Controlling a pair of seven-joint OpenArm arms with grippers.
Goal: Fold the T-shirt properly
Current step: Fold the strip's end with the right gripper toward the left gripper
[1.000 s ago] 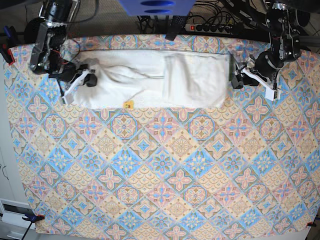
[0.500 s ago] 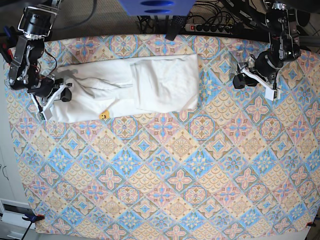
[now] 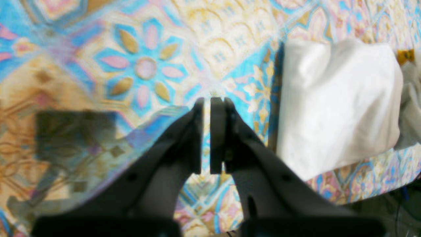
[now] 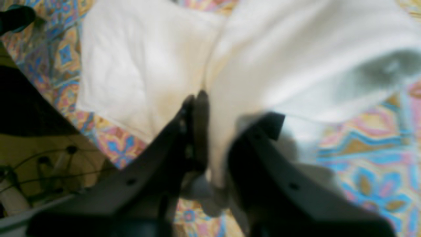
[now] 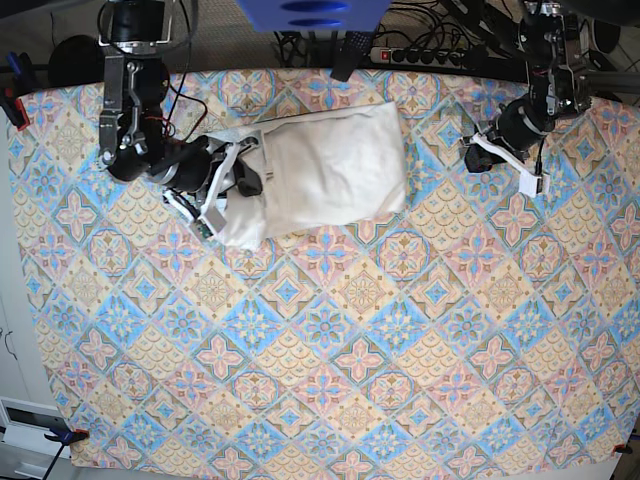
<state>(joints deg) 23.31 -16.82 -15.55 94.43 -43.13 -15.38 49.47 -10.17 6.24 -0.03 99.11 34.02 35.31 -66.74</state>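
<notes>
base view: white t-shirt (image 5: 325, 170) in a rumpled, folded bundle

base: overhead, far | 2 wrists: close, sharing T-shirt (image 5: 320, 170)

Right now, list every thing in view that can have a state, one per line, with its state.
T-shirt: folded into a compact white bundle, lying flat on the tablecloth, its left end bunched and lifted.
Right tool: shut on the T-shirt's bunched end.
Left tool: shut, holding nothing, apart from the T-shirt, over bare tablecloth.
Tablecloth: spread flat over the table.
</notes>
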